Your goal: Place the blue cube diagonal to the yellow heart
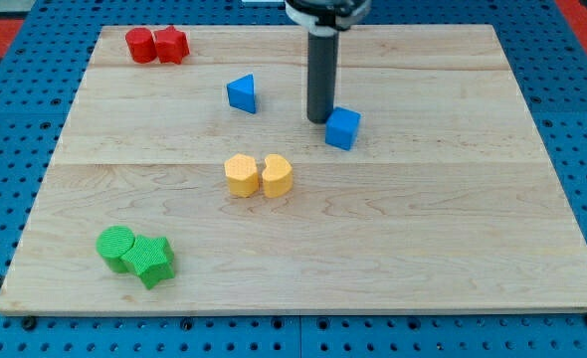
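The blue cube (pixel 342 127) sits up and to the view's right of the yellow heart (pixel 278 175), well apart from it, so it is already roughly on a diagonal but not close. My tip (pixel 319 120) stands just beside the cube's left face, on the side toward the view's top-left; whether it touches the cube is hard to tell from this angle.

The main risk from here, as I judge it, is the push direction. From that side, a push would send the cube toward the view's right or bottom-right, further away from the heart. To bring the cube nearer, my tip likely has to go round to the cube's far right side first. An off-centre push could also spin the cube and let it slip off the tip. If the cube is driven too far toward the heart it could knock the heart, which has a second yellow block (pixel 241 175) close on its left, and shift both.

The rod hangs upright from the view's top edge above the tabletop (pixel 423 249). There is no claw on this arm, so it holds nothing.
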`<action>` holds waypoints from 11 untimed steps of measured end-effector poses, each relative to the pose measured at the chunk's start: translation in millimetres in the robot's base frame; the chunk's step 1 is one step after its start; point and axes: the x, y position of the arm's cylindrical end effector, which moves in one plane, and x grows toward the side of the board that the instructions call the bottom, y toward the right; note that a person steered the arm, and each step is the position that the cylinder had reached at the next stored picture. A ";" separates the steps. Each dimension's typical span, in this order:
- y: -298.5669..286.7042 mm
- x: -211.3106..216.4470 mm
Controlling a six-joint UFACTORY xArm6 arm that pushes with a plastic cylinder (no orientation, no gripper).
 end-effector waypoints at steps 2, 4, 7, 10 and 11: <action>43.9 -5.4; 118.9 35.1; 47.5 18.3; 11.9 11.3; 102.6 37.0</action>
